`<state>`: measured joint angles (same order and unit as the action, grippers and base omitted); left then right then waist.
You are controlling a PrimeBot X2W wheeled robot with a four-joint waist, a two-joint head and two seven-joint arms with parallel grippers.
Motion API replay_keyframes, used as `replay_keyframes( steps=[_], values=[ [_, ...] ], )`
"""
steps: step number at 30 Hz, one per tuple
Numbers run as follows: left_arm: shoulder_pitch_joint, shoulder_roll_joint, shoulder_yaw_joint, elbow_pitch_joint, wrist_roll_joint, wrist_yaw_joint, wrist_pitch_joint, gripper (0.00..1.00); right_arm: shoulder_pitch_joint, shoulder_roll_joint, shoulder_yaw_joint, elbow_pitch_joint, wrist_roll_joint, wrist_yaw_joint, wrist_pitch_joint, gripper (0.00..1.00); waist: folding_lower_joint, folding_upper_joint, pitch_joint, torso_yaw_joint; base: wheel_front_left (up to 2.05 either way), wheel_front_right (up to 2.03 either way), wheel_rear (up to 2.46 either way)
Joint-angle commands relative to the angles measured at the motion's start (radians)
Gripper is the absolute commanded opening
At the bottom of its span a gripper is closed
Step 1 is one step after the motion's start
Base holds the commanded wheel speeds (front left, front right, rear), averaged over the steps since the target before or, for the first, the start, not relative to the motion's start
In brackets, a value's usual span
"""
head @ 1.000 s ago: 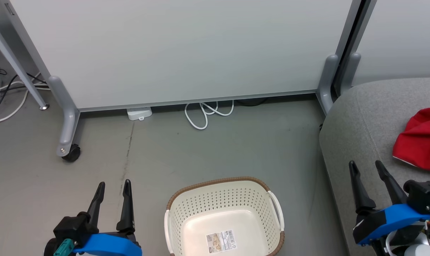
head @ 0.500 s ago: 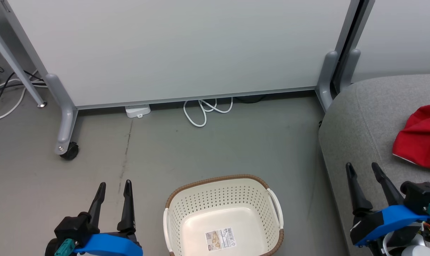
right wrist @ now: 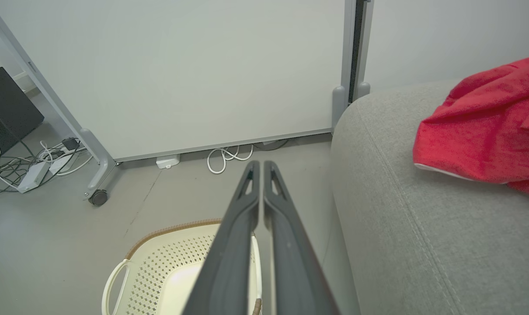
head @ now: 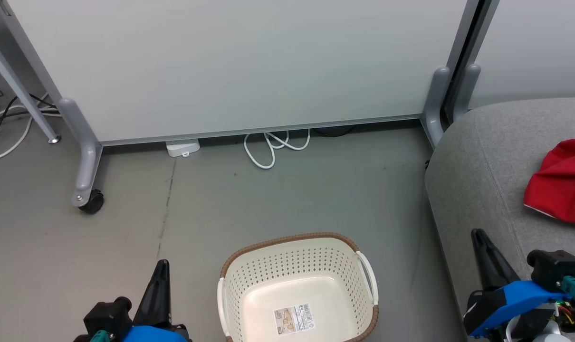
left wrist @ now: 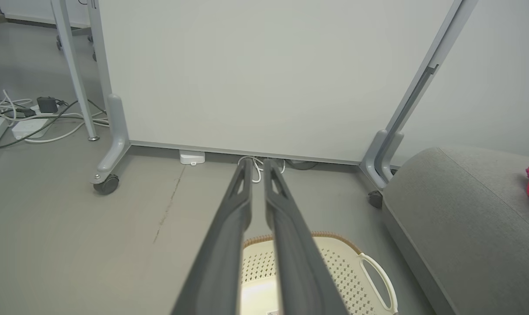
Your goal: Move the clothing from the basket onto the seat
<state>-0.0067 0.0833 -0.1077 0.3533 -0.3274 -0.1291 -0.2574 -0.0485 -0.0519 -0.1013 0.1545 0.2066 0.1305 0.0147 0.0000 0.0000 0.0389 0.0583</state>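
Backed by the white partition panel (head: 240, 71), with open grey floor (head: 278, 199) before it and plenty of room to the left. Crowded on the right by the seat (head: 477, 161), rounded edge rising just beside the basket (head: 294, 240); likely to clip that edge if the right arm swings low across. Mind the basket itself: standing on the floor between the arms, empty but for a barcode sticker (head: 294, 320), light by the look of it and easy to shove or tip with a careless pass. Find the clothing (head: 560, 183) lying on the seat, well in from that rounded edge; unlikely to slide, yet could be dragged off by a snagged fingertip. Clenched on nothing, both sets of jaws, left gripper (head: 163, 264) and right gripper (head: 478, 233) alike. Keep clear of the white cable (head: 275, 141) looped under the panel, and of the castor (head: 91, 202).
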Motion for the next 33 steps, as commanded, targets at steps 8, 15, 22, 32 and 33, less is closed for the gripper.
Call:
replay_keyframes(
  steps=[8,15,22,32,33],
  values=[
    [-0.011,-0.001,0.019,-0.013,-0.13,0.0,0.034,0.0,-0.013,0.0,-0.008,0.013,0.137,0.0,0.016,0.0,0.0,0.0,-0.002,-0.003,0.0,0.0,0.0],
    [-0.022,-0.002,0.037,-0.023,-0.247,0.0,0.065,0.0,-0.015,0.0,-0.006,0.017,0.264,0.0,0.021,0.0,0.0,0.0,-0.004,-0.007,0.0,0.0,0.0],
    [-0.033,-0.003,0.056,-0.034,-0.368,0.0,0.098,0.0,-0.02,0.0,-0.005,0.023,0.395,0.0,0.029,0.0,0.0,0.0,-0.006,-0.01,0.0,0.0,0.0],
    [-0.044,-0.006,0.078,-0.045,-0.504,-0.001,0.136,0.0,-0.027,0.0,-0.006,0.032,0.542,0.0,0.039,0.0,0.0,0.0,-0.009,-0.015,0.0,0.0,0.0],
    [-0.045,-0.006,0.08,-0.046,-0.517,-0.001,0.14,0.0,-0.028,0.0,-0.006,0.033,0.557,0.0,0.04,0.0,0.0,0.0,-0.009,-0.015,0.0,0.0,0.0]
  ],
)
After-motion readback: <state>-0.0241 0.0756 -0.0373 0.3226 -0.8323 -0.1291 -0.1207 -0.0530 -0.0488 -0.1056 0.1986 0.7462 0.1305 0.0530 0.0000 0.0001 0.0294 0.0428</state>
